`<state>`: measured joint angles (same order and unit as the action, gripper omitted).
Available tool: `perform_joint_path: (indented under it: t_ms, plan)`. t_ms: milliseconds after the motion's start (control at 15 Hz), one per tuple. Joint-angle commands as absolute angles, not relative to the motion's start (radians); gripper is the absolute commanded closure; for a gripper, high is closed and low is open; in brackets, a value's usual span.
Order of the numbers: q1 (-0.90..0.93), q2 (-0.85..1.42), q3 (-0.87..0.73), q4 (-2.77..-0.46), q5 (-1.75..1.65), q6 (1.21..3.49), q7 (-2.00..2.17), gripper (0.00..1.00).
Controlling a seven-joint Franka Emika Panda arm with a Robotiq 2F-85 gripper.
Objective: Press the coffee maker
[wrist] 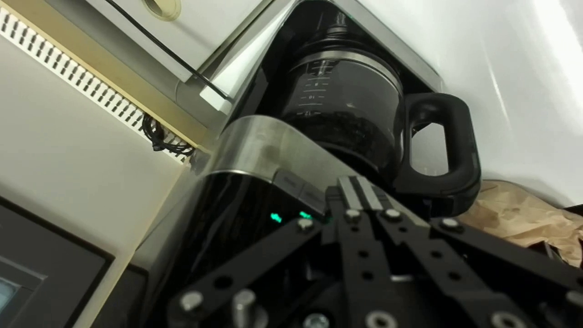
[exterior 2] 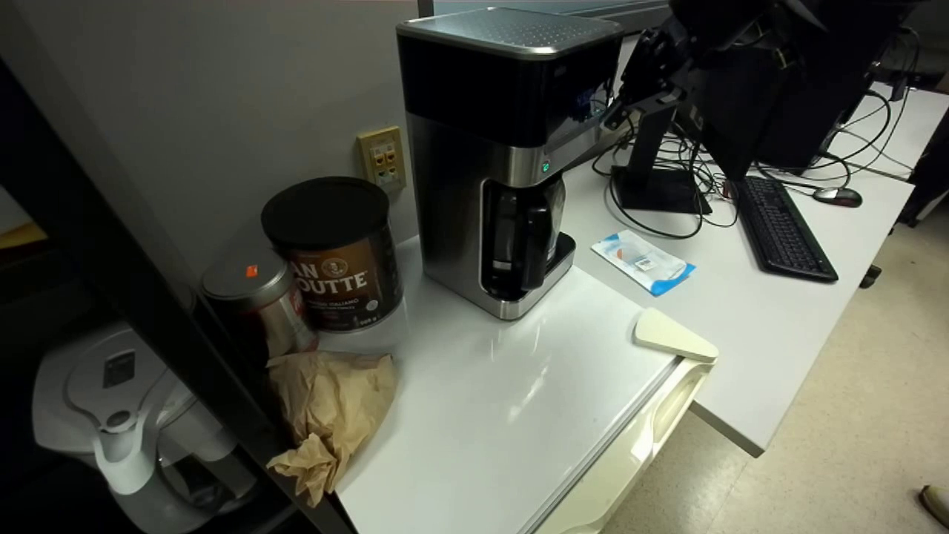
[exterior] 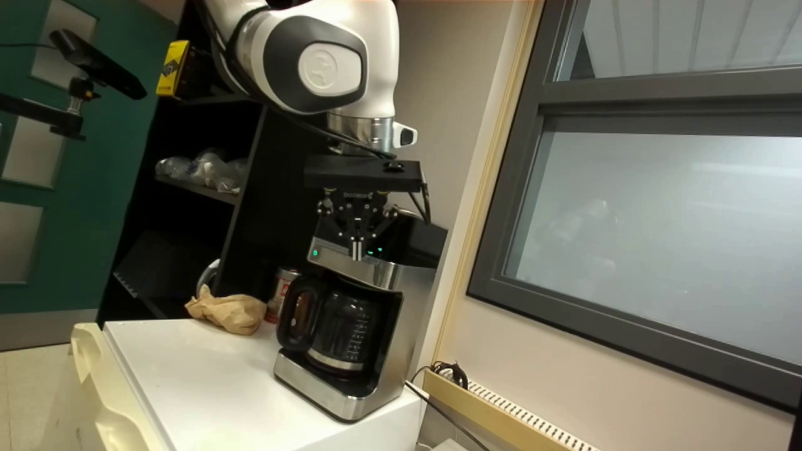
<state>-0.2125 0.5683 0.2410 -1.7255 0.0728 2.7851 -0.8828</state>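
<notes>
Coffee maker (exterior: 408, 316) stands upright, the tool (exterior: 357, 252) (jaws together, contact unclear) at its front.

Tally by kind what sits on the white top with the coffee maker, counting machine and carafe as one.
Coffee maker: 1
Canisters, namely black-lidded canister and silver canister: 2
Paper bag: 1
Total in view: 4

White arm (exterior: 329, 69), black end effector (exterior: 357, 252)
</notes>
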Motion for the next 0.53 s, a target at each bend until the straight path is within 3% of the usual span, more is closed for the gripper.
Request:
perform_joint_path:
  t_ms: [0,467]
  plan:
    - [-0.255,0.444,0.279,-1.894,0.092,2.8,-0.931,1.0]
    - [-0.283,0.274,0.296,-2.113,0.142,2.796,-1.052,1.0]
